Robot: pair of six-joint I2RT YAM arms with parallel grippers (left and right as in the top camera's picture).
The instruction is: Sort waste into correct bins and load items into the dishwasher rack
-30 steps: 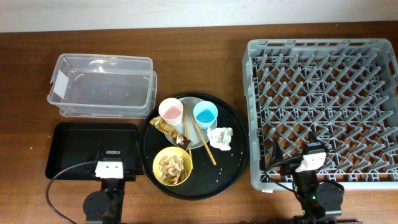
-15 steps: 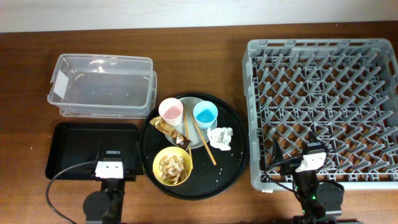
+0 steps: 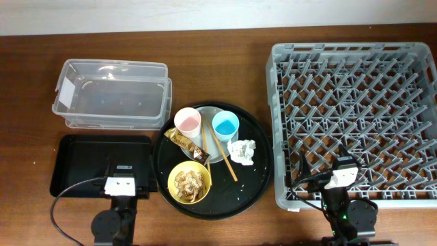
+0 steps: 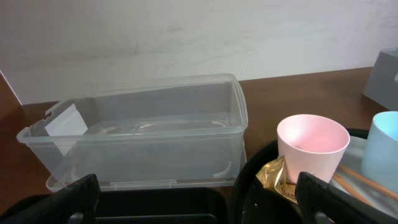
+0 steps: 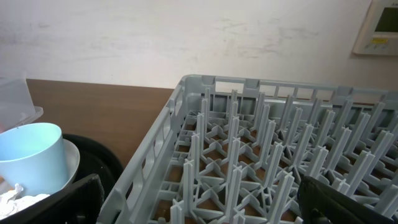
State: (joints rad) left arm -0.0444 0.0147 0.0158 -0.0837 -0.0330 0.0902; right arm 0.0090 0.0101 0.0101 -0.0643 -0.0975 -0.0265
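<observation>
Waste and dishes unsorted; nothing gripped.
Clear tub (image 3: 113, 93) is lying long axis left-right; left gripper (image 4: 199, 198) is standing wide open, empty. Chopsticks (image 3: 220, 152) are slanting far-left to near-right across the plate (image 3: 212, 113); only the overhead is showing the yellow bowl (image 3: 189, 182). Right gripper (image 5: 202, 202) is gaping empty over the rack (image 5: 261, 155).

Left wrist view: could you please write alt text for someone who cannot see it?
An empty clear plastic tub with a white label sits ahead on the wooden table; a pink cup and gold wrapper lie at right.
</observation>
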